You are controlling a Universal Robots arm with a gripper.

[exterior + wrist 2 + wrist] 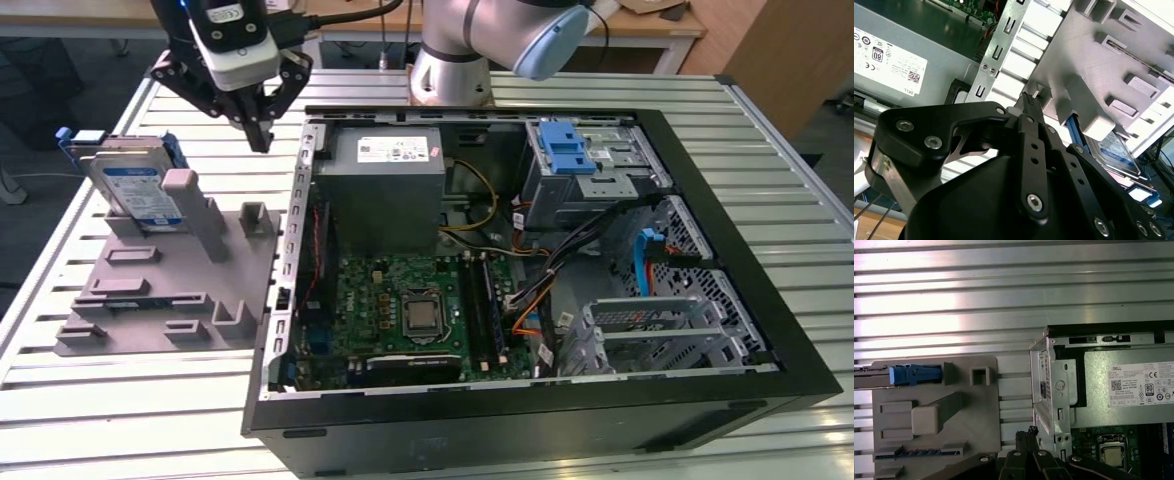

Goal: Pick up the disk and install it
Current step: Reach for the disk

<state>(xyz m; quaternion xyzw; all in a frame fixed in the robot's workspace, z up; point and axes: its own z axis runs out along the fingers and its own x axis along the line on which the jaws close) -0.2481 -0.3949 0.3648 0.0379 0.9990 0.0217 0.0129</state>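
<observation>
The disk (134, 188), silver with a white-and-blue label and blue rails, stands on edge in a slot at the back of a grey holder (174, 285) on the exterior view's left. The second wrist view shows the disk (1114, 150) beyond the holder, and the first wrist view shows its blue rail (914, 375) edge-on. My gripper (262, 138) hangs above the table between the holder and the open computer case (534, 420), to the exterior view's right of the disk and apart from it. Its fingers meet in a point with nothing between them, as the gripper (1026, 98) (1029, 432) shows in both wrist views.
Inside the case sit a grey power-supply box (387, 165), a green motherboard (414, 310), loose cables, and a silver bay with a blue latch (585, 158) at the back right. The slatted metal table (147, 400) ends just left of the holder.
</observation>
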